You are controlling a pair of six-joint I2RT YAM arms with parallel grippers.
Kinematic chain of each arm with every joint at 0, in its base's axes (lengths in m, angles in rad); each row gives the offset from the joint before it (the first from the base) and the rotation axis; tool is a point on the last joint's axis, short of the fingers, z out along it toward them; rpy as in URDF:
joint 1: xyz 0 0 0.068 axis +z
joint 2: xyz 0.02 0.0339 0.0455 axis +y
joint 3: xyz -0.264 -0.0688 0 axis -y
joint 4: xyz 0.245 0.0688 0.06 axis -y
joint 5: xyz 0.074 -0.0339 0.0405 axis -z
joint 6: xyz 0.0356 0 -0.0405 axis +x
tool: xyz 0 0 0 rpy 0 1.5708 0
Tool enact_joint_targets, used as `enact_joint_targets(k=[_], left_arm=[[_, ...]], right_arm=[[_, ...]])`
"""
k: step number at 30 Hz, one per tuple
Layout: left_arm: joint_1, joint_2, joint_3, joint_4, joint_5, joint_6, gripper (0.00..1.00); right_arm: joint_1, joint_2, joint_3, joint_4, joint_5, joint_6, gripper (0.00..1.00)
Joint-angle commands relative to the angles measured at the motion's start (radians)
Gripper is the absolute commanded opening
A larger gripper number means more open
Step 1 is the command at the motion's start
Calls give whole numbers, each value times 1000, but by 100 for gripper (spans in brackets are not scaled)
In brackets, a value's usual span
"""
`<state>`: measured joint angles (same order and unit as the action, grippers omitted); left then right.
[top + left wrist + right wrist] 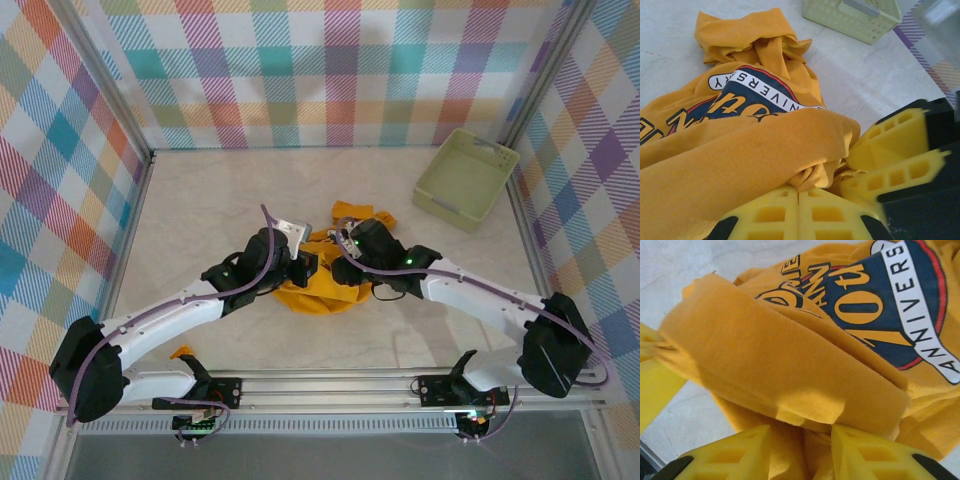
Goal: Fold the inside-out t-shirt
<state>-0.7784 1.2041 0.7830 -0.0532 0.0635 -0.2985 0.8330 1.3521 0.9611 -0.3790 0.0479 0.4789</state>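
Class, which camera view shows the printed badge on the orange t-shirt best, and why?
The right wrist view: the badge is large, with sharp white banner lettering. The left wrist view has it partly tucked under a fold. From the top, the t-shirt is a small heap, its print unreadable.

A pale, marbled desk (200,210) fills the enclosure, evenly lit with soft shadows. Walls (300,70) of pastel plaid cloth close it in at the far edge and both sides, held by aluminium posts (100,75). A metal rail (330,385) runs along the near edge.
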Motion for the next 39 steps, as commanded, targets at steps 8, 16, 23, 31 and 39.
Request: enact_joint_targets(k=[8, 16, 23, 31, 39], left_arm=[[-5, -4, 28, 1, 34, -12, 0], [-5, 10, 27, -6, 45, -7, 0], [-7, 12, -7, -19, -31, -21, 34], [-9, 94, -63, 59, 38, -75, 67], [-9, 175, -95, 57, -77, -119, 51]], right_arm=[[5, 97, 87, 58, 32, -36, 47], [4, 129, 113, 55, 98, -37, 27], [5, 38, 91, 63, 78, -32, 0], [5, -50, 45, 142, -42, -14, 0], [-2, -157, 16, 105, 54, -15, 0]])
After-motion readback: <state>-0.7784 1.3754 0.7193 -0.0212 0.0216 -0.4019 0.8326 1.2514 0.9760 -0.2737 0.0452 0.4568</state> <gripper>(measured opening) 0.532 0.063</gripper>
